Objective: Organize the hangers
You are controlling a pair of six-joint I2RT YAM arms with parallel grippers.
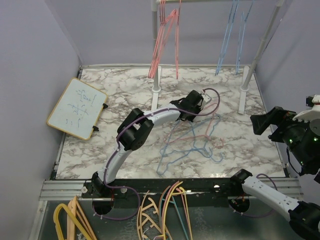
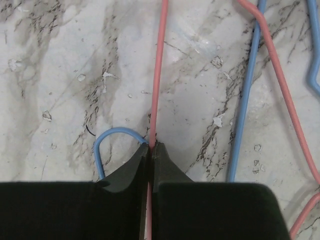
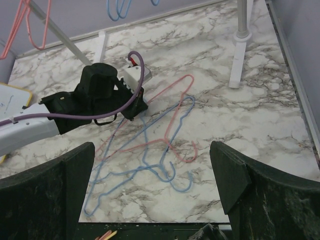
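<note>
Several thin wire hangers lie tangled on the marble table: a pink hanger (image 1: pixel 206 125) and blue hangers (image 1: pixel 172 150), also in the right wrist view (image 3: pixel 165 135). My left gripper (image 1: pixel 192 111) is shut on the pink hanger's wire (image 2: pixel 156 75), low over the table; a blue hook (image 2: pixel 112 134) curls beside its left finger. Pink hangers (image 1: pixel 162 42) and blue hangers (image 1: pixel 231 37) hang on the rack (image 1: pixel 157 75) at the back. My right gripper (image 1: pixel 265 125) is open and empty, raised at the right, looking down on the pile.
A small whiteboard (image 1: pixel 77 107) leans at the left wall. Thicker yellow and orange hangers (image 1: pixel 160 210) lie below the table's near edge. The rack's white posts (image 1: pixel 243 92) stand at the back right. Purple walls enclose the table.
</note>
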